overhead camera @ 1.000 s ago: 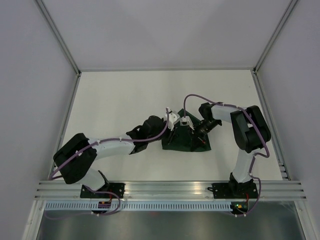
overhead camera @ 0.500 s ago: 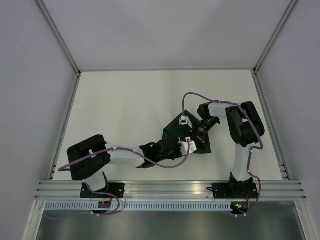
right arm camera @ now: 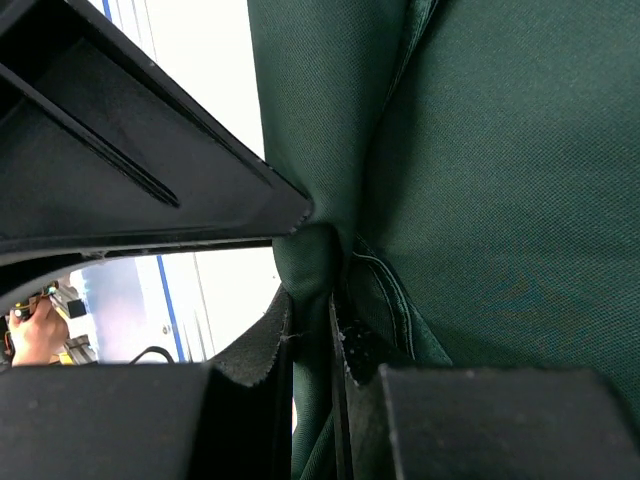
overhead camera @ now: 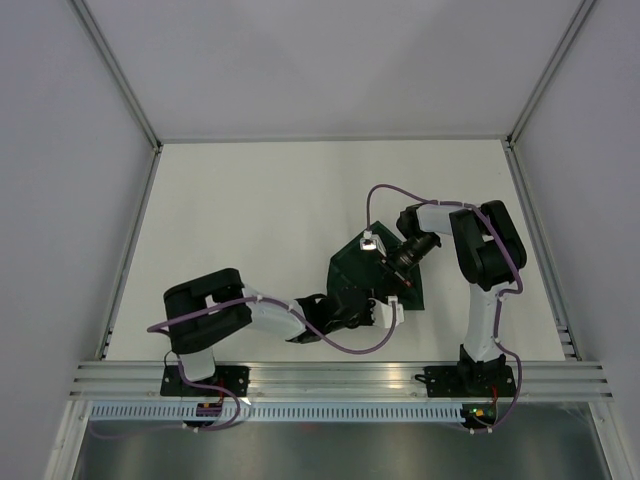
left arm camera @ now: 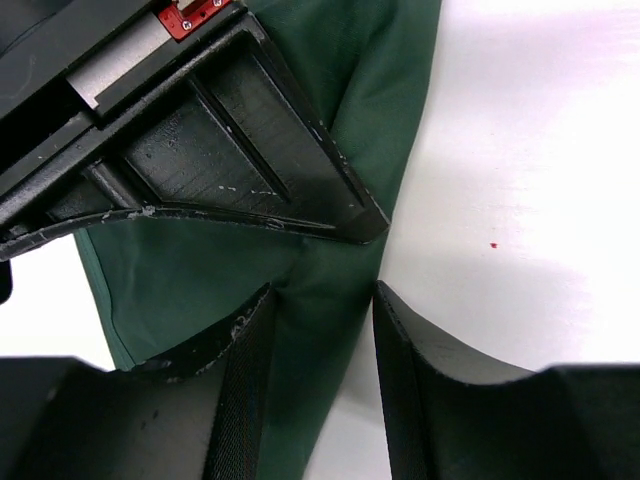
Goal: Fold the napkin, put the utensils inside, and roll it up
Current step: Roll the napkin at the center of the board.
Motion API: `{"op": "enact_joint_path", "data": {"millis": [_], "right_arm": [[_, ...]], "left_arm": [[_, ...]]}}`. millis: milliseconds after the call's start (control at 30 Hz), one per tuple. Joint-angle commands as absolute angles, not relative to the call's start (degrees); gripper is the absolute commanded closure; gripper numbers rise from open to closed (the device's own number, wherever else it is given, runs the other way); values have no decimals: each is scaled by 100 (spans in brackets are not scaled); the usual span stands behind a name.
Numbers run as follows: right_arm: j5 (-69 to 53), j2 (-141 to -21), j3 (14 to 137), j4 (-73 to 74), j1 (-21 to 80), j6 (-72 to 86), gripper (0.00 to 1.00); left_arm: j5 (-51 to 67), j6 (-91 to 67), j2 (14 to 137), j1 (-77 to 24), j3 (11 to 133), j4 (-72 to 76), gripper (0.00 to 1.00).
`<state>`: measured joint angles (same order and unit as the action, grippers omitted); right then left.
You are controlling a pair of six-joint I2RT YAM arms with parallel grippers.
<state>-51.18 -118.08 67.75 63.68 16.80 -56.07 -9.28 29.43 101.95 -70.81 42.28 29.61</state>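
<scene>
The dark green napkin (overhead camera: 352, 272) lies bunched between both arms near the table's front middle. My right gripper (overhead camera: 373, 243) is at the napkin's near edge, shut on a pinched fold of napkin (right arm camera: 500, 150); the cloth is squeezed between the right gripper (right arm camera: 312, 335) fingers. My left gripper (overhead camera: 386, 311) is at the napkin's near edge. In the left wrist view the left gripper (left arm camera: 322, 345) stands open, with a strip of napkin (left arm camera: 180, 270) lying loose between the jaws and white table beside it. The utensils are out of view.
The other arm's black gripper body (left arm camera: 200, 130) hangs close above the cloth. The white table (overhead camera: 250, 200) has grey walls on three sides. An aluminium rail (overhead camera: 340, 380) carrying both arm bases runs along the near edge.
My left arm swung from the napkin's far left corner down to its near edge, dragging the cloth over, and its jaws have opened. The right gripper stayed shut at the near edge.
</scene>
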Motion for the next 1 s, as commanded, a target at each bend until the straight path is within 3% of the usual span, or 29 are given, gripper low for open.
{"op": "enact_joint_path", "data": {"millis": [0,500,700,800,967], "right_arm": [[-4087,-12155,6741,5643,1714,-5959,95],[-4140,-12252,6812,5739,1714,-5977,95],[-4140,-12261,6820,5757,1714,-5977,95],[-4140,-12261,6820,5757,1714,-5977,95],[-4140,-12296,6847,5774,1714,-5950,95]], "left_arm": [[-1125,3515,10353,-7180,4377,3418,51],[-573,3121,10784,-6996,4640,2919,51],[-116,2699,10907,-6821,4816,2313,65],[191,2479,10960,-6698,4904,2066,82],[623,2180,11083,-6504,5106,1706,96]]}}
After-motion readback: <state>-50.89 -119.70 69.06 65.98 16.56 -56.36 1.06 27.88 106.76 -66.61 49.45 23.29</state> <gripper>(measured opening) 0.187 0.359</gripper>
